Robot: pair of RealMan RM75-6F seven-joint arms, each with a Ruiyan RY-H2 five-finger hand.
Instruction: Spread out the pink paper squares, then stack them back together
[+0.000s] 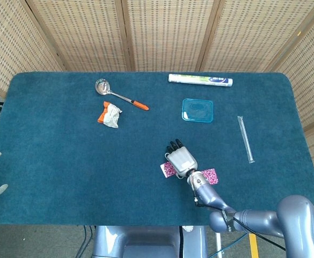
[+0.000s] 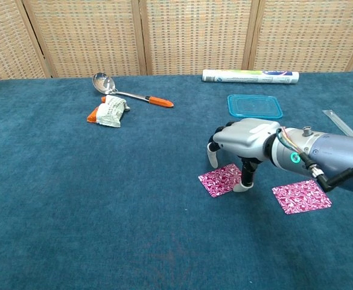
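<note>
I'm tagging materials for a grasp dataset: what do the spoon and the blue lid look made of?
Spoon: bowl and shaft look like polished metal, mirror-bright with reflections; the orange handle tip looks like matte plastic. Blue lid: probably translucent plastic, a glossy teal tint with a raised moulded rim.

Bright, even overhead light — soft shadows, no glare; frames sharp (slight edge distortion).

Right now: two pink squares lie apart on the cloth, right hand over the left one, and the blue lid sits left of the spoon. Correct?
Not quite. The blue lid sits right of the spoon, as the chest view shows. The rest holds: the two pink squares lie apart, with the right hand over the left one.
</note>
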